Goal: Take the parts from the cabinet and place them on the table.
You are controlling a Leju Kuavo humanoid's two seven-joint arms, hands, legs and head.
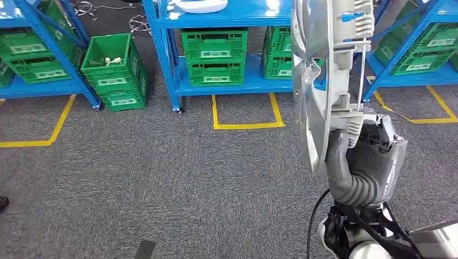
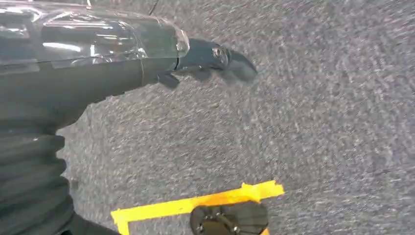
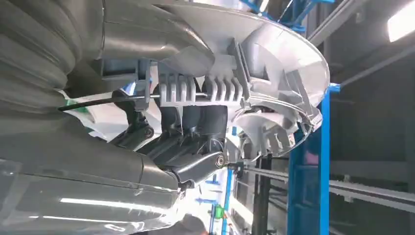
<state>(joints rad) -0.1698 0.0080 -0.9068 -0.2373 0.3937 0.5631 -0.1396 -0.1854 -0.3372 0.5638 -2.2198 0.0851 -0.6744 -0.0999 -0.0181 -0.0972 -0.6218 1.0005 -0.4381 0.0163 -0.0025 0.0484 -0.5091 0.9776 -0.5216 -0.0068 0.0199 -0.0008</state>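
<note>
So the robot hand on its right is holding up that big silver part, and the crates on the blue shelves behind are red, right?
Not quite: the crates are green, as the head view shows. The rest holds: the right robot hand grips the big silver part, with the blue shelves behind.

The silver part [image 1: 324,70] runs off the head view's top edge, and it hides only part of the right hand [image 1: 351,141] gripping it. The left hand [image 2: 147,63] is blurred in its wrist view, so its finger pose is unclear. The far-left green crates [image 1: 32,54] are cut by the edge.
</note>
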